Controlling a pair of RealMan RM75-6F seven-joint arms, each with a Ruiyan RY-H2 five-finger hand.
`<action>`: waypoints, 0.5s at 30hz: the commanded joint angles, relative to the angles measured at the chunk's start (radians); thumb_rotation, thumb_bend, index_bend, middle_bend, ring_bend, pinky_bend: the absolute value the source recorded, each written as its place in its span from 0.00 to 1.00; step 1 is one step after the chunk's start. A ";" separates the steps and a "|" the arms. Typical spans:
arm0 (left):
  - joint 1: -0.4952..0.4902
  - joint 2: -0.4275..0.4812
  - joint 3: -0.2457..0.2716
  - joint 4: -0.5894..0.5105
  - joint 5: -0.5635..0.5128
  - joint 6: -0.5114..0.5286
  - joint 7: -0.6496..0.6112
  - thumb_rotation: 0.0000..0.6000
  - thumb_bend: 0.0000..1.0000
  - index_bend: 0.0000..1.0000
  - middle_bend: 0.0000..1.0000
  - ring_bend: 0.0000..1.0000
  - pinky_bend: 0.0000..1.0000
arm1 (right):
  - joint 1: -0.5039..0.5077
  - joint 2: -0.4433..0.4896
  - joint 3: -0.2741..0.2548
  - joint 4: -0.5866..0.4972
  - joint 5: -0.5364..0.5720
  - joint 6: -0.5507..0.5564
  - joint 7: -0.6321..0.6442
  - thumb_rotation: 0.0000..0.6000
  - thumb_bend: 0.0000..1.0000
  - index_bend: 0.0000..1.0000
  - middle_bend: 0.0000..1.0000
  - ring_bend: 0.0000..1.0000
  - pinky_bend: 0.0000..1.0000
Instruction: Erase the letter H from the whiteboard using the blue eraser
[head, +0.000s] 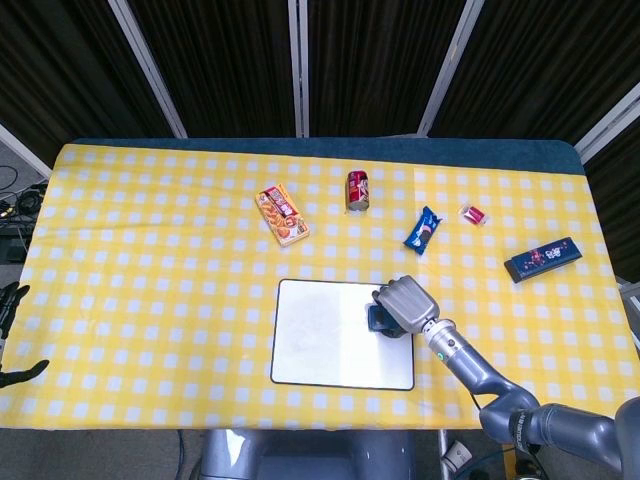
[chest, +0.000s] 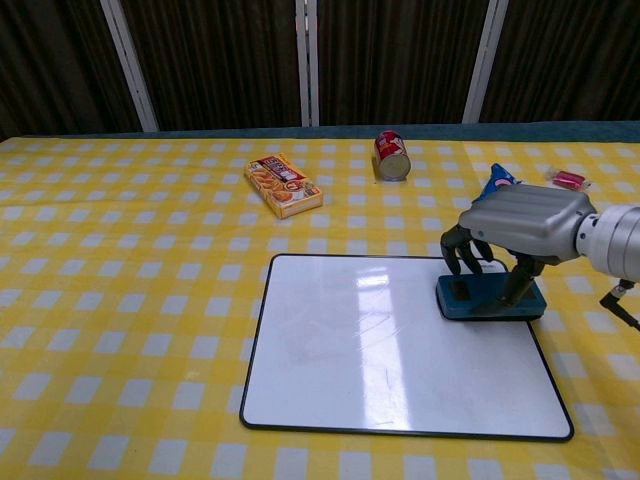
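The whiteboard (head: 325, 340) (chest: 350, 350) lies flat near the table's front edge, its white face showing only faint smudges and no readable letter. My right hand (head: 404, 303) (chest: 520, 225) holds the blue eraser (head: 380, 320) (chest: 488, 297) from above and presses it on the board's far right corner. Fingers curl down over both long sides of the eraser. My left hand (head: 12, 300) shows only as dark fingertips at the left edge of the head view, away from the board; how it stands is unclear.
Behind the board on the yellow checked cloth lie an orange snack box (head: 282, 214) (chest: 284, 185), a red can (head: 358, 190) (chest: 391, 154), a blue snack packet (head: 422, 229) (chest: 497, 180), a small pink packet (head: 474, 213) (chest: 568, 179) and a dark blue box (head: 542, 259).
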 joint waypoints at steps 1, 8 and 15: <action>-0.001 -0.001 0.001 0.000 -0.001 -0.002 0.002 1.00 0.00 0.00 0.00 0.00 0.00 | 0.006 -0.012 0.013 0.013 0.027 -0.001 -0.020 1.00 0.36 0.50 0.55 0.49 0.59; 0.001 0.000 0.002 -0.001 0.001 0.002 0.001 1.00 0.00 0.00 0.00 0.00 0.00 | 0.009 0.004 -0.009 -0.032 0.038 -0.021 -0.035 1.00 0.36 0.50 0.55 0.49 0.59; 0.002 0.000 0.003 -0.001 0.004 0.006 0.001 1.00 0.00 0.00 0.00 0.00 0.00 | 0.007 0.062 -0.069 -0.176 -0.019 -0.036 -0.030 1.00 0.36 0.50 0.55 0.49 0.59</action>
